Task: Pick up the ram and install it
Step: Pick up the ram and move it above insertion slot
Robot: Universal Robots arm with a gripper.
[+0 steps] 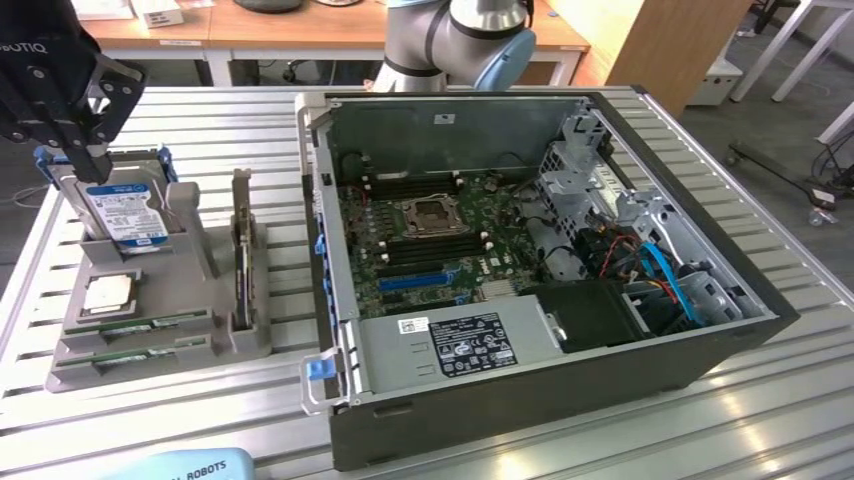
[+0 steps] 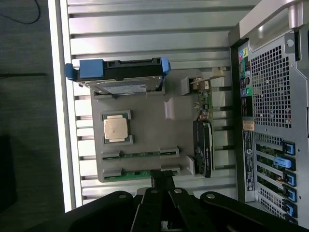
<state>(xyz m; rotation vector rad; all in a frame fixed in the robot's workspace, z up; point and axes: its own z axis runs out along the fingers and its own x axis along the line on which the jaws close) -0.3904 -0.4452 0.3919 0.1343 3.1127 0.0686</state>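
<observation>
— Kind of place?
— Robotics lab or workshop. Slatted aluminium surface (image 1: 774, 380) carrying an opened computer case (image 1: 561, 400) and a grey parts holder (image 1: 167, 290).
— More?
— Wooden desks (image 1: 267, 35) at twelve o'clock, behind the robot arm (image 1: 461, 40).

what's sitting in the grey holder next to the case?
In the grey holder: hard drive upright, processor flat, a ram stick, a second ram stick, an expansion card on edge. In the wrist view, the shut pincer covers part of the second ram stick.

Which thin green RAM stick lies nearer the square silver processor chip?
The inner stick, beside the chip; the outer stick lies along the grey tray's edge.
</observation>
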